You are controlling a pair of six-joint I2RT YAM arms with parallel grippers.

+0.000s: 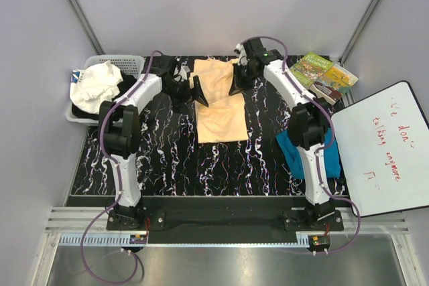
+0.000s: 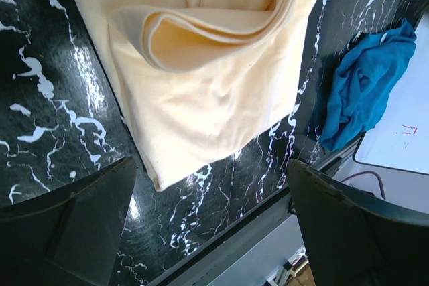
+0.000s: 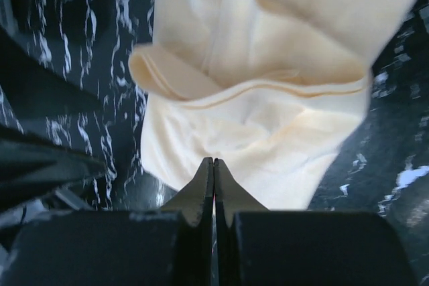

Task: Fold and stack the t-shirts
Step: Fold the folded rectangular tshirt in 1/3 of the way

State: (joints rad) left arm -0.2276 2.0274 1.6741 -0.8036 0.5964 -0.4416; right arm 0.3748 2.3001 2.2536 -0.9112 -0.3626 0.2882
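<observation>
Pale peach-yellow cloth t-shirt (image 1: 220, 108): half folded mid-table (image 1: 167, 159), top layer curled over, likely mid-fold. Left hand (image 2: 214, 229) spread wide beside it, gripping nothing. Right hand (image 3: 213, 179) pinched fully closed, nothing visible between the fingers. Crumpled teal-blue t-shirt (image 2: 367, 82) lying by the right arm, probably next. Whiteboard (image 1: 385, 149), red scrawl, roughly "talking anymore".

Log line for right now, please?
left jaws: open, at peach shirt edge | right jaws: shut, empty, tips over same shirt | peach shirt: partly folded | teal shirt: crumpled, apart
</observation>
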